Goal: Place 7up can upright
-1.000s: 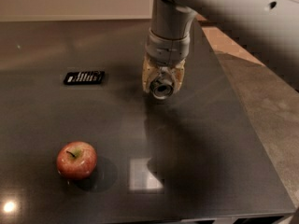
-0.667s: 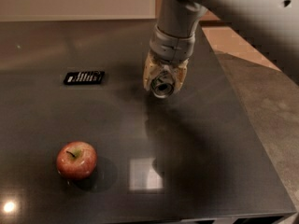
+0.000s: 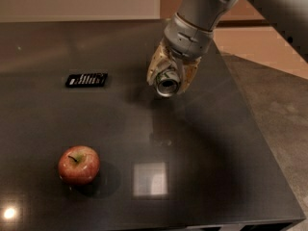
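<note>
The 7up can [image 3: 167, 83] is held in my gripper [image 3: 171, 76] above the dark table, right of centre. The can is tilted, with its silver end facing down and toward the camera. The tan fingers [image 3: 155, 66] sit on both sides of the can and are shut on it. The grey arm comes down from the top right. The can is off the table surface; its faint reflection shows below it.
A red apple [image 3: 79, 164] sits on the table [image 3: 231, 167] at the front left. A flat black rectangular device [image 3: 86, 79] lies at the left middle. The table's right edge runs diagonally beside the floor [image 3: 284, 109].
The arm has tilted and shifted slightly to the right with the can in it. The apple and the black device have not moved.
</note>
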You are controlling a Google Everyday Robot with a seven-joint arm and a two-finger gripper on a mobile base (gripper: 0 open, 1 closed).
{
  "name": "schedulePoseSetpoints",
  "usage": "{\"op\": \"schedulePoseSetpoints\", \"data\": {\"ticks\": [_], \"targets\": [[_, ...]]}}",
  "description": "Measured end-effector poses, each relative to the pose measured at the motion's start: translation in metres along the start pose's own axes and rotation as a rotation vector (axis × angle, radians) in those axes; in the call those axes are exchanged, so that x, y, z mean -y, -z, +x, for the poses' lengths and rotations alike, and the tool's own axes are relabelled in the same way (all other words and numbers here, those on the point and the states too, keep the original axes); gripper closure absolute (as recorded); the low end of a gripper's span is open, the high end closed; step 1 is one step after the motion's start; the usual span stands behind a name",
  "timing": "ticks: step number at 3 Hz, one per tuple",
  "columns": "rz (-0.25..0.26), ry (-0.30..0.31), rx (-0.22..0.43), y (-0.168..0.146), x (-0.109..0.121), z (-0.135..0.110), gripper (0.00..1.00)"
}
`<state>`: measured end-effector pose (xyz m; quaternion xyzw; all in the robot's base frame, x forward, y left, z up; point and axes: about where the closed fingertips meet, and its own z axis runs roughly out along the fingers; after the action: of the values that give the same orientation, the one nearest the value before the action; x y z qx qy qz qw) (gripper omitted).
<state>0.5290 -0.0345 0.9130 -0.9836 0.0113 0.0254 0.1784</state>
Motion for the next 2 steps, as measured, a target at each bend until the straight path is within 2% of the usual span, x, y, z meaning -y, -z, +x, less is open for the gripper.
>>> {"op": "schedulePoseSetpoints", "data": {"ticks": [2], "targets": [[0.061, -0.019, 0.099, 0.002, 0.018, -0.022, 1.00]]}}
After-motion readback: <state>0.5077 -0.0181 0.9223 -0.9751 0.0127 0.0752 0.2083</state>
